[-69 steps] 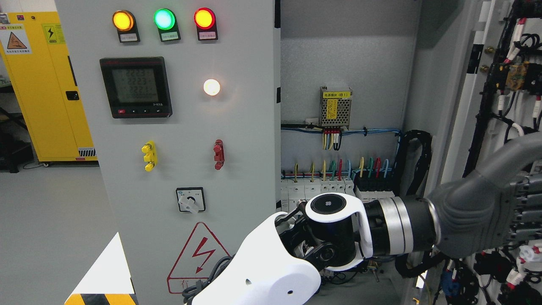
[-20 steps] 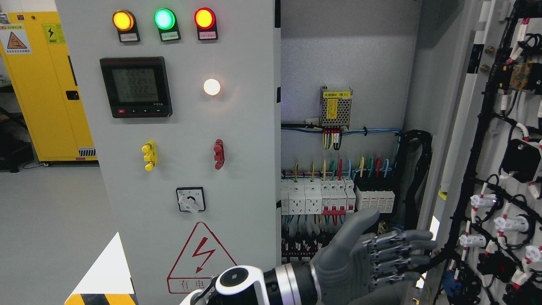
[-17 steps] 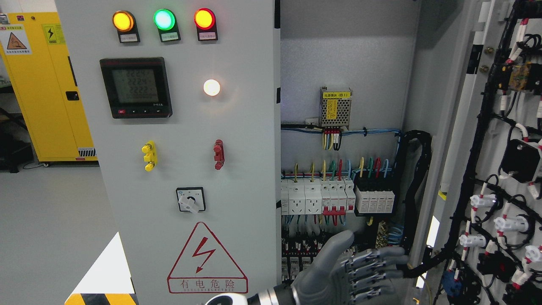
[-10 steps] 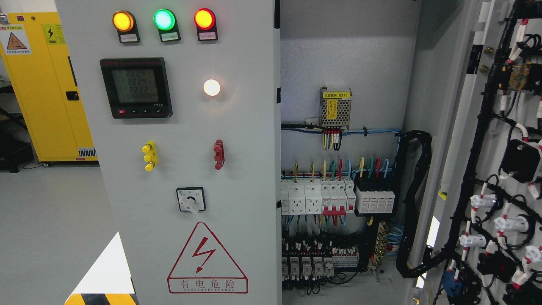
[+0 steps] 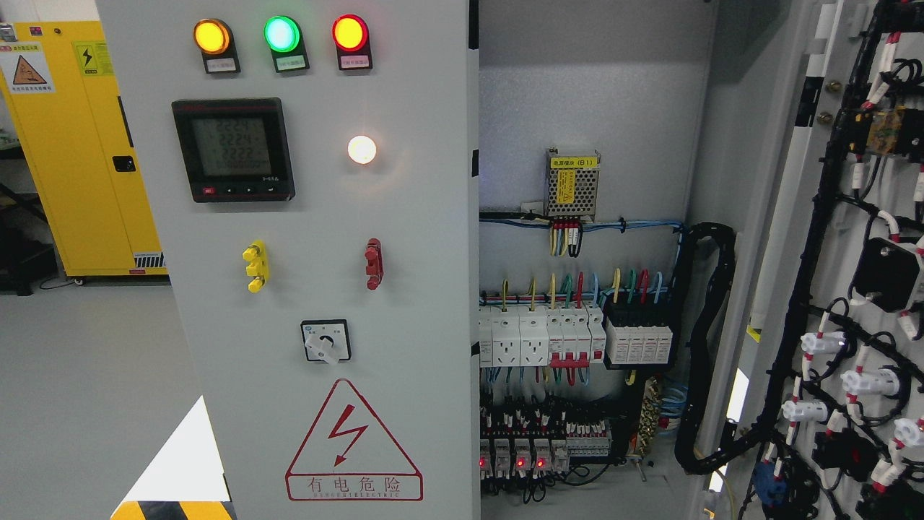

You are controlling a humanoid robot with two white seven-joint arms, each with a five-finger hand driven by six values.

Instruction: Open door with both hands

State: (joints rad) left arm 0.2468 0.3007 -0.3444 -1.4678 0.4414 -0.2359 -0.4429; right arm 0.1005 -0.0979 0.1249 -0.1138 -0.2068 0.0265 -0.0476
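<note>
Right-hand door (image 5: 837,238) swung wide open at the picture's right, its inner face turned toward the camera and strung with black cable looms (image 5: 816,238) and white-capped connectors (image 5: 859,379). Left-hand door (image 5: 325,289) shut and flat to the camera, carrying three lit lamps along the top, amber (image 5: 211,36), green (image 5: 281,33) and red (image 5: 349,32), with a digital meter (image 5: 232,149) beneath them and a glowing white lamp (image 5: 362,149) to its right. Lower down, a yellow latch (image 5: 254,266), a red latch (image 5: 373,263), a rotary switch (image 5: 325,341) and a red triangular warning sign (image 5: 352,440). Cabinet interior exposed between the two doors: mesh-covered power supply (image 5: 572,183) on the back wall, row of white breakers (image 5: 541,336) under coloured wires, relays with small red lights (image 5: 516,458) near the bottom. Yellow storage cabinet (image 5: 79,144) well apart at far left. Neither hand in view, so finger state impossible to tell.
</note>
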